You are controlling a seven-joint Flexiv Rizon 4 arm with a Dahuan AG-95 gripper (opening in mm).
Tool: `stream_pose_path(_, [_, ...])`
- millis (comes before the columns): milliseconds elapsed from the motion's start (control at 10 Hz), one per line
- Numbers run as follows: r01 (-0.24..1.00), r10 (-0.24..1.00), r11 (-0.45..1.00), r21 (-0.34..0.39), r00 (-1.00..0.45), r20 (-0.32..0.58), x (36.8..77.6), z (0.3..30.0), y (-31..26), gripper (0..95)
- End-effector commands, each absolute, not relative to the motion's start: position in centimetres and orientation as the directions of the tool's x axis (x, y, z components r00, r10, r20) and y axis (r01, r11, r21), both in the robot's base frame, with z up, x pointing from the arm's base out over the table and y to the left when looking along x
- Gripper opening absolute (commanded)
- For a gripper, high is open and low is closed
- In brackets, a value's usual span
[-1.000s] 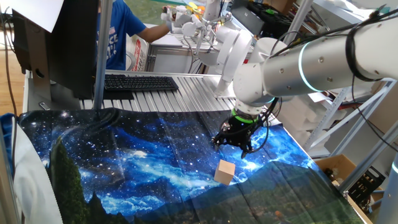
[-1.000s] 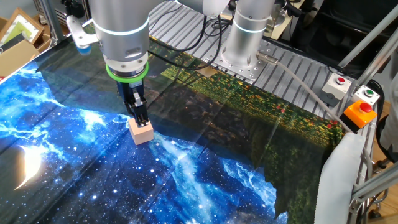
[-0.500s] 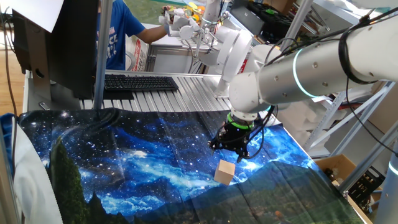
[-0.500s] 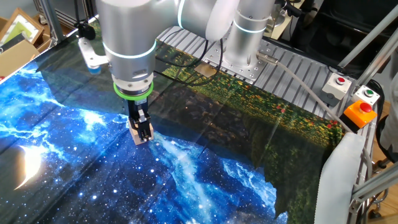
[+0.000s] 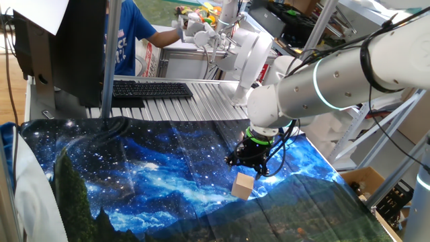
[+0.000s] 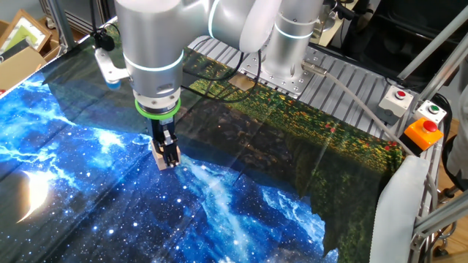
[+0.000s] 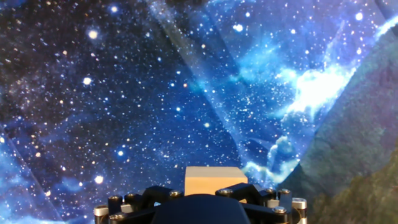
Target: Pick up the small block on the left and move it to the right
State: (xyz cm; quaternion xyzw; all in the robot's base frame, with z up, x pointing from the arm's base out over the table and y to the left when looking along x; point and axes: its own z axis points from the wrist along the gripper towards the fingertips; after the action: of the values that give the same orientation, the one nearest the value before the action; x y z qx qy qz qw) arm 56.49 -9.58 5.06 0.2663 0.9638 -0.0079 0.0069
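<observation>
The small block [image 5: 242, 185] is a plain light tan wooden cube lying on the starry blue cloth [image 5: 154, 175]. My gripper [image 5: 251, 166] hangs just above and behind it, its black fingers spread open and empty. In the other fixed view the gripper [image 6: 167, 152] overlaps the block [image 6: 156, 155], hiding most of it. In the hand view the block [image 7: 214, 179] sits at the bottom centre, partly hidden by the gripper's black body; the fingertips do not show there.
A keyboard [image 5: 151, 89] and a ribbed metal plate [image 5: 195, 107] lie behind the cloth. A person in blue [image 5: 127, 40] stands at the back. A button box [image 6: 420, 131] sits at the table's right side. The arm's base [image 6: 289, 51] stands on the metal plate.
The gripper has come lower and closer to the block, moving over it in the other fixed view. The block has not moved.
</observation>
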Motion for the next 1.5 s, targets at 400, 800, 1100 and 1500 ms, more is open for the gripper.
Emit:
stream_pose_path(400, [0.51, 0.51, 0.86, -0.014, -0.86, -0.015, 56.4, 4.6, -9.4, 95.0])
stream_pose_path(800, [0.512, 0.512, 0.859, -0.007, -0.859, -0.015, 56.5, 3.7, -9.5, 95.0])
stream_pose_path(1100, [0.503, 0.503, 0.864, 0.0, -0.864, -0.015, 56.6, 2.9, -9.6, 95.0])
stream_pose_path(1500, [0.489, 0.489, 0.872, 0.006, -0.872, -0.009, 56.6, 2.9, -9.6, 57.0])
